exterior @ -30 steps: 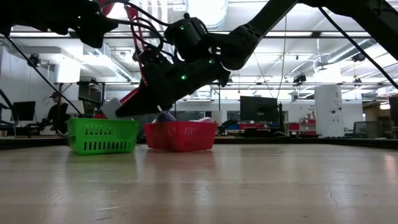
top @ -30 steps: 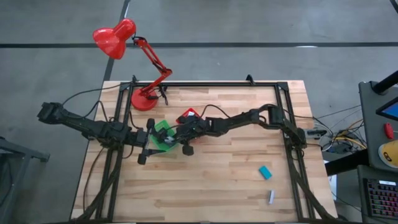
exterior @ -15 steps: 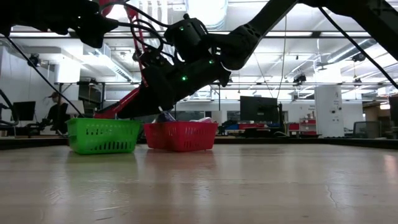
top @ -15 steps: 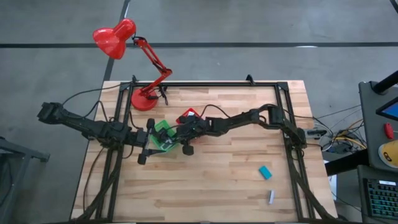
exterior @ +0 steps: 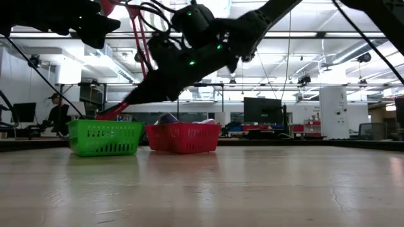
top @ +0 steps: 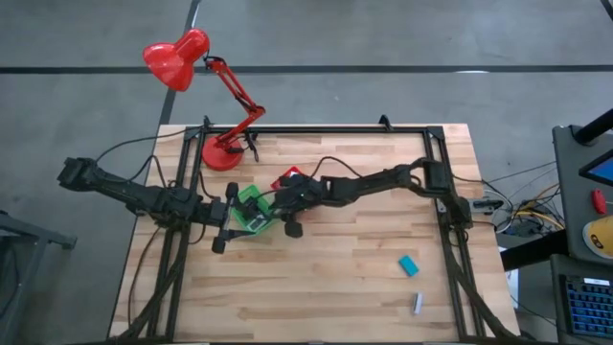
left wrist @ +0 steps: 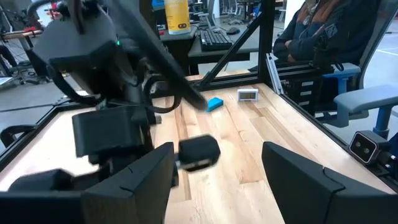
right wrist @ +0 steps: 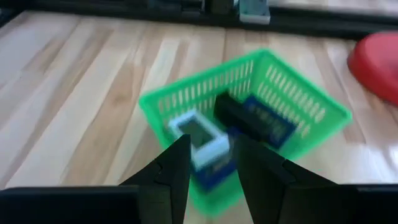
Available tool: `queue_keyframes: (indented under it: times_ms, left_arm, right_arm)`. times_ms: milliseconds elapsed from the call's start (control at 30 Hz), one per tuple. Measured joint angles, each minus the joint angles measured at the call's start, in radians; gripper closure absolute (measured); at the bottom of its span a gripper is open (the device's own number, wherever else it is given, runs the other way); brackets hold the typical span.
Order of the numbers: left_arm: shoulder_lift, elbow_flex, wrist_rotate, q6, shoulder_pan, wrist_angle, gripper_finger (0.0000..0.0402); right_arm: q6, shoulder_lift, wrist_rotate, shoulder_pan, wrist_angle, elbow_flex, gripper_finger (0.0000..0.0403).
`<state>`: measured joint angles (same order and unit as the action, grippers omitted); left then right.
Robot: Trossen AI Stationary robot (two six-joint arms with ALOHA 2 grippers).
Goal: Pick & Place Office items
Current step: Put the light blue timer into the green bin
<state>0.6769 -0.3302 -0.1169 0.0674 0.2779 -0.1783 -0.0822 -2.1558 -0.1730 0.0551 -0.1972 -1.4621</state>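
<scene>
My right gripper (right wrist: 208, 165) hangs over the green bin (right wrist: 292, 115), fingers (right wrist: 168, 168) parted a little with nothing between them; released. Below the tips, a white-and-blue block (right wrist: 198, 138) lies inside the bin, beside a black piece (right wrist: 239, 118) and a dark blue flat item (right wrist: 268, 121). From above, the right gripper (top: 278, 204) sits at the bin's (top: 251, 197) right edge, with the red bin (top: 290, 177) just behind the arm. From table height the green bin (exterior: 104, 137) and red bin (exterior: 183, 137) stand side by side, the red one holding a few items I can't make out. My left gripper (left wrist: 217, 180) is spread wide and empty, at the green bin's left side (top: 227, 228), idle. Past its fingers (left wrist: 305, 180) is the other arm's gripper. Two items on the bare table (top: 345, 278), well apart from the bins, near the front right: a teal block (top: 409, 265) and a grey-white stick (top: 419, 303), near each other. A red lamp (top: 177, 59) stands at the back-left corner. A person sits in a chair beyond the table (left wrist: 323, 37).
</scene>
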Motion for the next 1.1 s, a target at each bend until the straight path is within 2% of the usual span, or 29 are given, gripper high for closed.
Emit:
queue_keyframes:
  times_ms: [233, 400, 700, 800, 867, 1000, 1100]
  left_arm:
    - [0.0, 0.0, 0.0, 0.0, 0.0, 0.0, 0.0152]
    - [0.0, 0.001, 0.0, 0.0, 0.0, -0.001, 0.0152]
    - [0.001, 0.006, 0.0, 0.0, 0.0, 0.0, 0.0152]
    - [0.001, 0.006, 0.0, 0.0, 0.0, 0.0, 0.0152]
    - [0.001, 0.006, 0.0, 0.0, 0.0, -0.001, 0.0152]
    - [0.001, 0.007, 0.0, 0.0, 0.0, 0.0, 0.0152]
    - [0.001, 0.007, 0.0, 0.0, 0.0, 0.0, 0.0152]
  right_arm:
    - [0.046, 0.172, 0.031, -0.034, 0.283, 0.035, 0.0259]
    - [0.205, 0.319, 0.125, -0.08, 0.532, 0.092, 0.0251]
    - [0.505, 0.578, 0.125, -0.205, 0.951, 0.218, 0.0252]
    - [0.662, 0.672, 0.142, -0.27, 1.032, 0.251, 0.0257]
    - [0.811, 0.727, 0.189, -0.32, 1.071, 0.276, 0.026]
    - [1.067, 0.827, 0.314, -0.425, 1.09, 0.345, 0.0266]
    - [1.219, 0.873, 0.334, -0.508, 1.091, 0.405, 0.0269]
